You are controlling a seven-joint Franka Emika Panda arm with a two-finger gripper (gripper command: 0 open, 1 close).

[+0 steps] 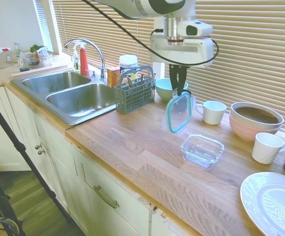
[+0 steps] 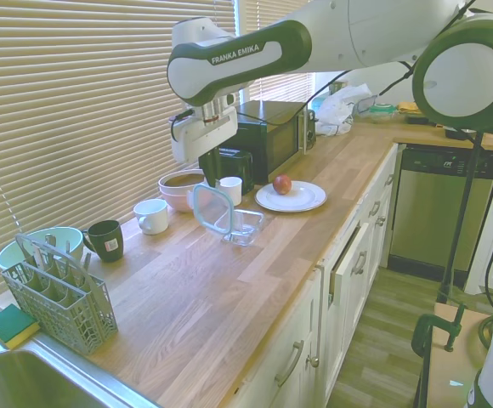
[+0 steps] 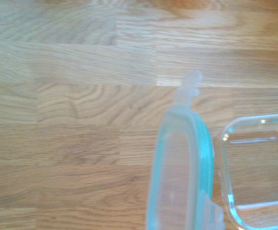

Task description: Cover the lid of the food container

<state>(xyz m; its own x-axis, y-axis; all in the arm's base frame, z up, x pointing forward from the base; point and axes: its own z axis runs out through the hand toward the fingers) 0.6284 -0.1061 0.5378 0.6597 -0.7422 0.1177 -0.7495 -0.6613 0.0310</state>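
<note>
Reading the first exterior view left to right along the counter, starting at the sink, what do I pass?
Sink → utensil basket → lid held in the gripper → food container → pink bowl → white plate.

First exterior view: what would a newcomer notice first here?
Most striking is the lid, hanging upright above the wooden counter, pinched at its top edge by the gripper. Just beside it, nearer the white plate, stands the empty glass food container, uncovered.

One legible mark — "FRANKA EMIKA" on the robot arm (image 2: 238,58).
</note>
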